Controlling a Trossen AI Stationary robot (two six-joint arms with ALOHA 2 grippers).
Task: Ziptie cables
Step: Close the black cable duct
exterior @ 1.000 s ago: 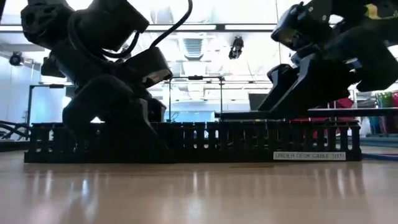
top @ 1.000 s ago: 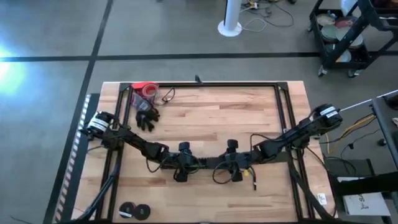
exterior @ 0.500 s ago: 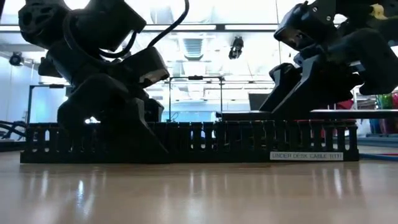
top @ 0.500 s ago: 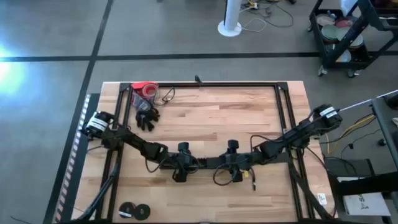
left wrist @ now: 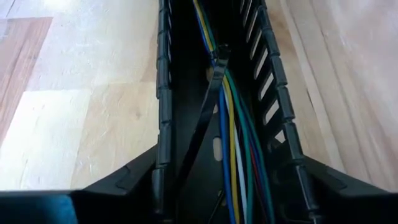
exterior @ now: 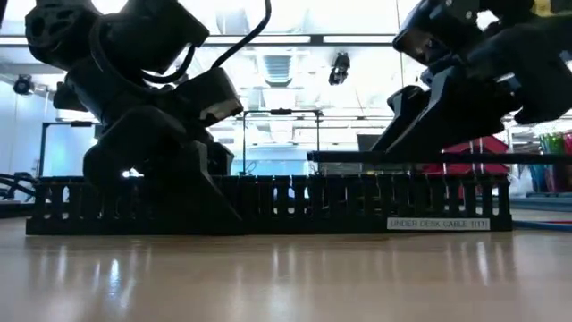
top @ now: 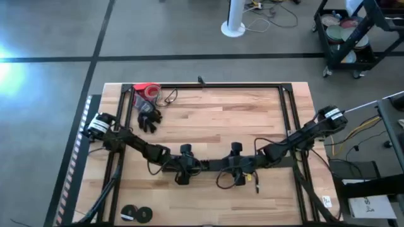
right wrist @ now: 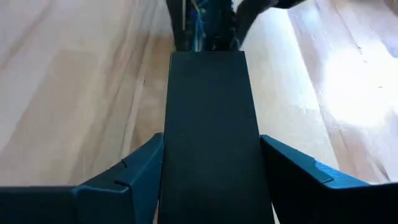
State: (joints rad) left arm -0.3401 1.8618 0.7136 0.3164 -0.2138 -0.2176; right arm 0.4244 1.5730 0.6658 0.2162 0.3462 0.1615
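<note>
A long black slotted duct (exterior: 268, 204) lies on the wooden table near its front middle. In the left wrist view the cables (left wrist: 233, 137), blue, yellow, green and white wires, run along inside it, with a black ziptie (left wrist: 219, 55) around them. My left gripper (top: 183, 169) (left wrist: 230, 162) straddles the duct near its left end. My right gripper (top: 238, 169) (right wrist: 211, 149) is shut on a flat black strip (exterior: 402, 156) held level just above the duct's right half. My left gripper has one finger (left wrist: 134, 177) against the outside of each slotted side wall (left wrist: 163, 143) of the duct, clasping it across its width. It comes slanting down from above and the left. The duct stays flat on the table. My right gripper pinches the flat strip by its two long edges (right wrist: 171, 155), with the fingers (right wrist: 134, 171) lying along it. It comes slanting down from the right. The strip is level and lifted clear, its free end (exterior: 315, 156) reaching over the duct.
A black frame (top: 208, 84) rims the table. At the far left lie a red roll (top: 147, 90) and a black glove (top: 149, 118). Dark tape rolls (top: 136, 214) sit at the near left edge. The arms' own cables make loops (top: 222, 180) up at the grippers.
The duct has slid a little toward the table's left edge with my left gripper on it. My right gripper has gone slightly up, so the flat strip now stands a bit higher above the duct, still level.
</note>
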